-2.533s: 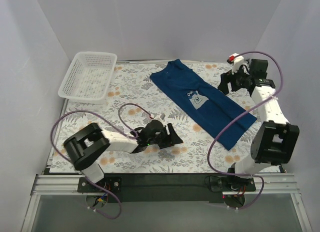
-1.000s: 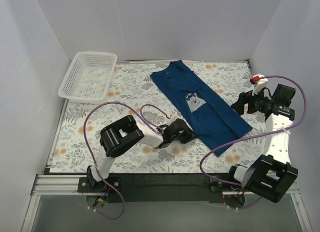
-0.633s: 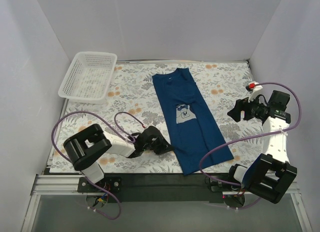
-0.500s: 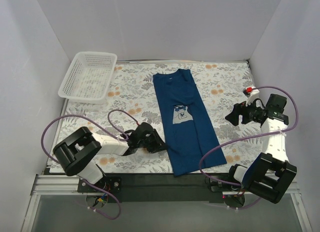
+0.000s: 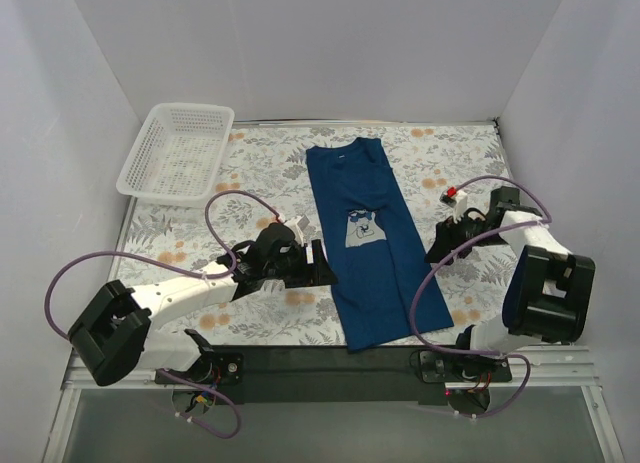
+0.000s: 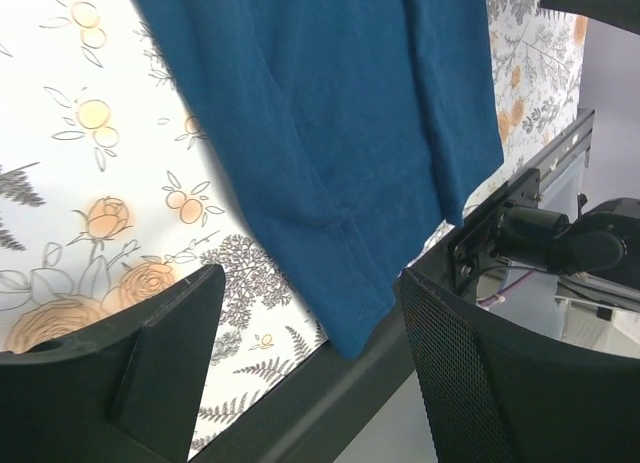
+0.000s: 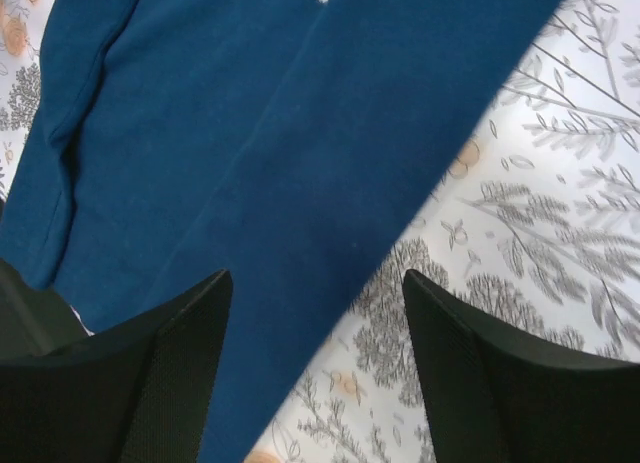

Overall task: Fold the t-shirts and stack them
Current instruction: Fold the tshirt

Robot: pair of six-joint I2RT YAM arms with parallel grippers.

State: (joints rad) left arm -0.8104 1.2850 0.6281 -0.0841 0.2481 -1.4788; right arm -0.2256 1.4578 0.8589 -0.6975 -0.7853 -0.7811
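The navy-blue t-shirt (image 5: 375, 238) lies folded lengthwise into a long strip down the middle of the floral table, collar at the back, its hem hanging over the near edge. The pale mouse print (image 5: 362, 228) faces up. My left gripper (image 5: 318, 268) is open and empty just left of the strip; its wrist view shows the shirt's lower end (image 6: 330, 133) ahead of the jaws. My right gripper (image 5: 437, 253) is open and empty just right of the strip; its wrist view shows the shirt's right edge (image 7: 300, 163) between the jaws.
A white mesh basket (image 5: 178, 150) stands at the back left corner. The table's black near rail (image 5: 330, 358) runs under the shirt's hem. White walls close in on the left, back and right.
The shirt has been swung from a diagonal lie to straight down the table's middle. Both grippers have since moved, the left up and the right down toward the strip.
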